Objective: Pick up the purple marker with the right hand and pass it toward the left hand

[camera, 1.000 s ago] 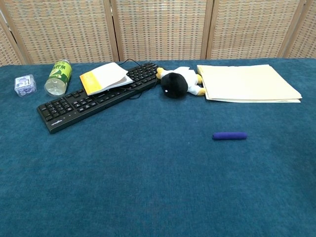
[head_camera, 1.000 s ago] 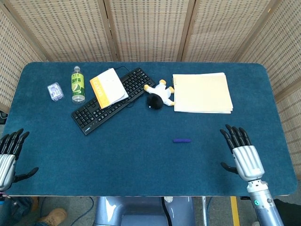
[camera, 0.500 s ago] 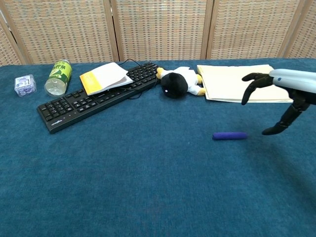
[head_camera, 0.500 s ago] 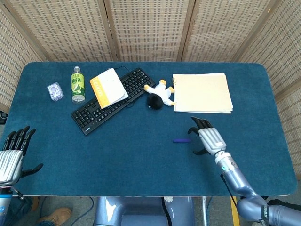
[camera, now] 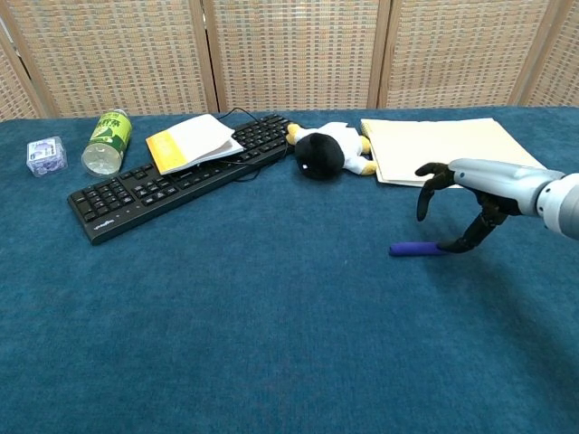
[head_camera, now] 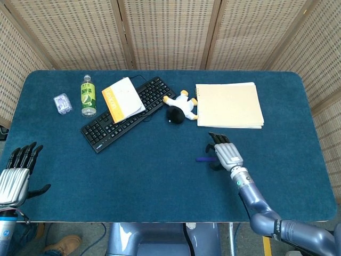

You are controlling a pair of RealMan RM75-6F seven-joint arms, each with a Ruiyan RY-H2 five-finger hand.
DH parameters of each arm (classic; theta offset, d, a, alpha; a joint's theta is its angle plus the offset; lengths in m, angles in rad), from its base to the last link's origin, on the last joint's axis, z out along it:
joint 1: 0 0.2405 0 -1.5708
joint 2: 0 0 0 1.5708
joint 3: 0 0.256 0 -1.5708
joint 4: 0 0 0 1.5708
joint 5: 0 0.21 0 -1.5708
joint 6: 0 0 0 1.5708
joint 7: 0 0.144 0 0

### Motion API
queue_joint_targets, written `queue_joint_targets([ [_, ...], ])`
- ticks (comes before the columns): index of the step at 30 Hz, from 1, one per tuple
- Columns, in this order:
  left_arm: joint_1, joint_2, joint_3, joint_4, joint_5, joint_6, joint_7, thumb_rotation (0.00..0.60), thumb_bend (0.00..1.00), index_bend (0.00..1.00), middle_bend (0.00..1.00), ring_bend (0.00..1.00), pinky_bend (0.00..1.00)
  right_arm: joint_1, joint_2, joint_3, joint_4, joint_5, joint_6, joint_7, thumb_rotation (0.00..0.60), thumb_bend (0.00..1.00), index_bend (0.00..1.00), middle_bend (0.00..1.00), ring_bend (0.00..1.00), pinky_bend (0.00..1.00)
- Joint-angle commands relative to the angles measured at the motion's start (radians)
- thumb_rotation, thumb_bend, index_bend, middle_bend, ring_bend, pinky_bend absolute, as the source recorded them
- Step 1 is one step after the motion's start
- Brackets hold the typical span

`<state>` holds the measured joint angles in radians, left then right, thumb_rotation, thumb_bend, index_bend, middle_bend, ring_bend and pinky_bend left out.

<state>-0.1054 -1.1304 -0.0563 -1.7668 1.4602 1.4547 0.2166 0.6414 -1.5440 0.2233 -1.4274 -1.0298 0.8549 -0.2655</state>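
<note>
The purple marker [camera: 417, 249] is seen lying flat right of frame center. The right hand [camera: 460, 201] is arched just above its right end, fingers spread wide, nothing held.

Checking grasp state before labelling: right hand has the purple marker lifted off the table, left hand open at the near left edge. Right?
Not lifted. The chest view shows the purple marker lying flat on the table, with the right hand arched over its right end, fingers apart. Whether a fingertip touches it is unclear. The left hand is open at the near left edge, as the head view shows.
</note>
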Motion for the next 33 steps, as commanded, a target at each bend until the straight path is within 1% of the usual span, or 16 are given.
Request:
queue_joint_targets([
  [1,-0.001,-0.001,0.001,0.0,-0.002,-0.002,0.002,0.6,0.0,0.0,0.0,0.0,0.0,0.01,-0.02,-0.008,0.027,0.015,-0.001,-0.01,0.6,0.47,0.44,0.0,0.0,0.0],
  [12,-0.004,-0.004,0.004,-0.002,-0.006,-0.005,0.01,0.6,0.0,0.0,0.0,0.0,0.0,0.029,-0.057,-0.032,0.087,0.023,-0.01,-0.015,0.6,0.49,0.46,0.0,0.0,0.0],
  [20,-0.004,0.001,0.007,-0.003,-0.008,-0.004,0.008,0.6,0.0,0.0,0.0,0.0,0.0,0.039,-0.092,-0.035,0.142,0.023,-0.005,-0.006,0.6,0.51,0.48,0.0,0.0,0.0],
  [33,-0.005,0.001,0.009,-0.006,-0.008,-0.002,0.012,0.6,0.0,0.0,0.0,0.0,0.0,0.046,-0.106,-0.042,0.169,0.025,-0.012,0.0,0.6,0.53,0.52,0.0,0.0,0.0],
])
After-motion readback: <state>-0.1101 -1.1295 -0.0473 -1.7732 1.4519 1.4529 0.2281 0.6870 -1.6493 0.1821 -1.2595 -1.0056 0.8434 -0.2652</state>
